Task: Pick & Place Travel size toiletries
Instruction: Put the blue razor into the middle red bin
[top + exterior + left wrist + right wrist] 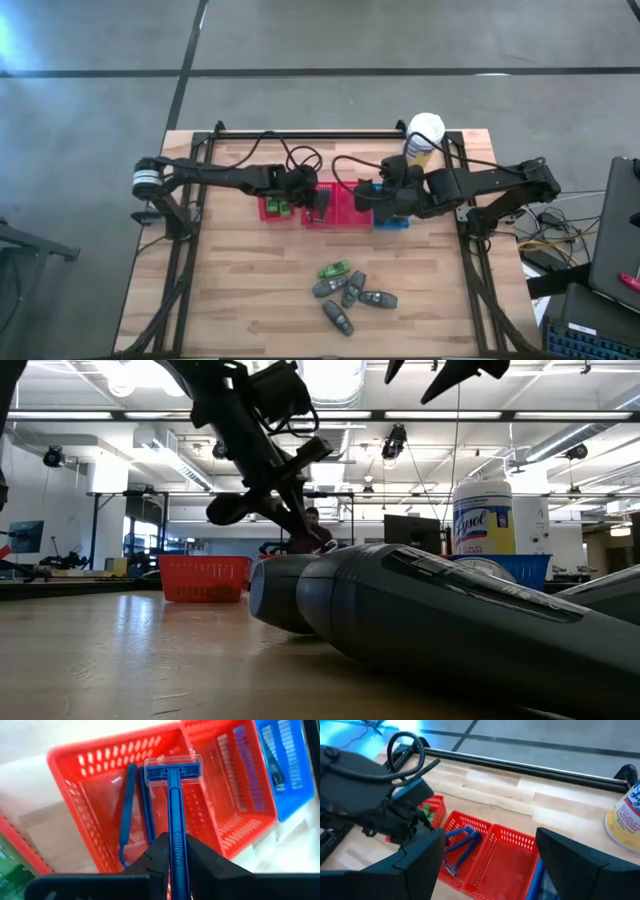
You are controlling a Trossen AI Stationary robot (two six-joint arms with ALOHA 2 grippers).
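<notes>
Razor (172,795), blue, pinched by the handle in the left gripper (175,857), head forward and hanging over a red basket (100,760); held by the tail end, presumably so the head clears the rim on release. Two more blue razors (132,815) lying inside that same basket (sorting by type appears to be the scheme). Green bottles (426,811) visible in the neighbouring red basket (438,802). Remaining toiletries loose on the counter (240,300), well apart from the baskets: one green bottle (334,269) and a cluster of dark grey tubes (352,292). Blue basket (392,222) at the row's far end, under the right arm. Right gripper (490,855) spread wide, holding nothing, parked above the red and blue baskets, likely waiting clear of the drop. Yellow canister (424,139) upright behind the right arm, not involved. Judged next: release of razor into basket.
</notes>
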